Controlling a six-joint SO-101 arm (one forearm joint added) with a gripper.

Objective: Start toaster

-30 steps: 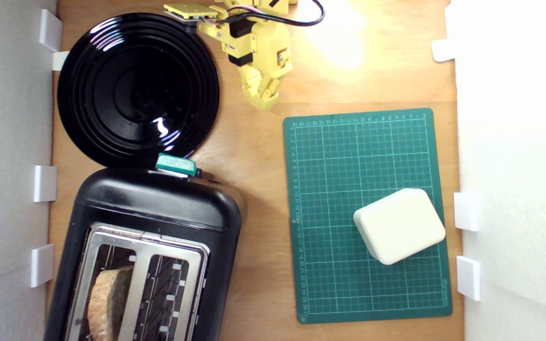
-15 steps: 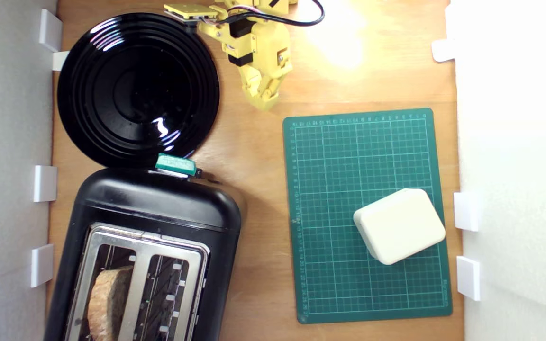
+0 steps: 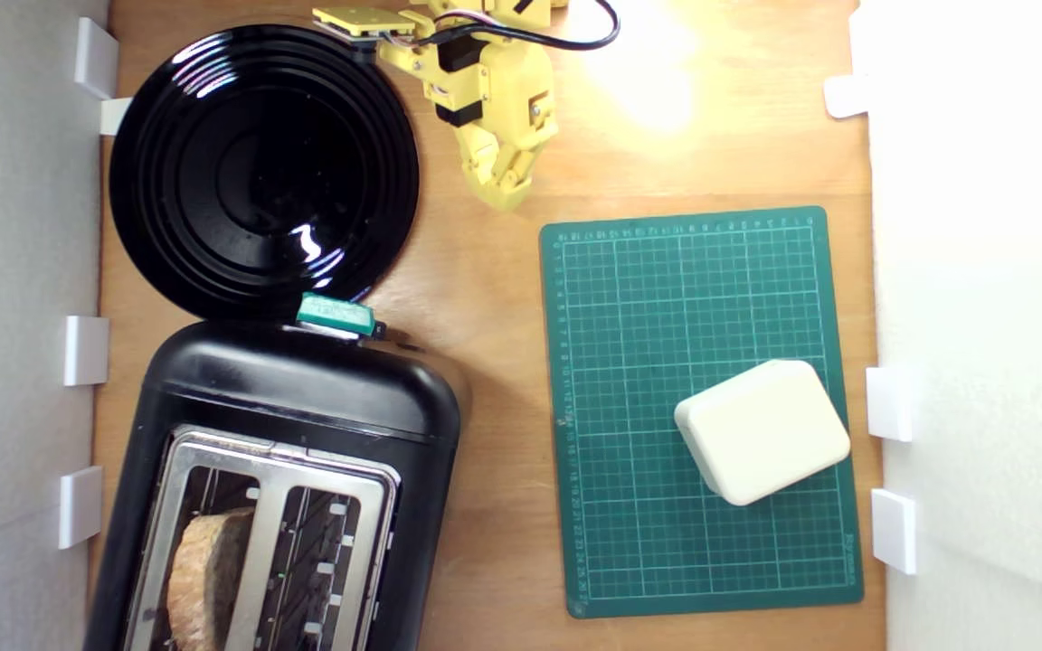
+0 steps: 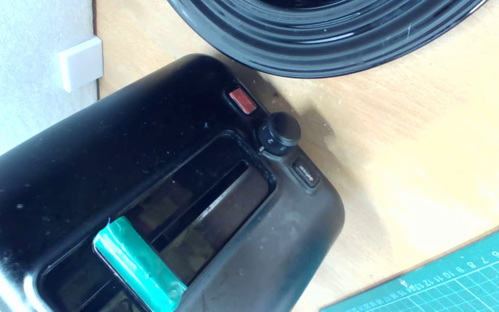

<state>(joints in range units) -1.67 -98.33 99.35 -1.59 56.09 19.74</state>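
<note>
From my station I see the yellow gripper (image 3: pixel 505 192) hanging over bare wooden table (image 3: pixel 485 298) at the top of the exterior view, its fingers drawn together to a point with nothing between them. It touches nothing.

The toaster (image 3: pixel 304 398) sits in the lower left of the exterior view, well apart from the gripper. Its teal lever (image 3: pixel 336 315) juts from the end facing the arm, at the top of its travel slot. In the wrist view I see that lever (image 4: pixel 139 264) standing in a recessed panel, with a red button (image 4: pixel 241 100), a black dial (image 4: pixel 279 133) and a small dark button (image 4: pixel 306 174) lined up along one edge of that same end. A slice of bread (image 3: pixel 204 570) stands in the slot on the exterior view's left; the other slot shows only wire guides.

The round black plate (image 3: pixel 263 167) lies just beyond the toaster's lever end, its rim right beside the lever in the exterior view, and it fills much of the ground between the arm's base and the toaster on that side. The gripper is off the plate's edge, on the exterior view's right of it.

On the exterior view's right lies a green cutting mat (image 3: pixel 702 407), with a cream rounded box (image 3: pixel 761 429) resting on it. White foam walls (image 3: pixel 14 271) with small white clips (image 3: pixel 85 350) border both sides of the table.
</note>
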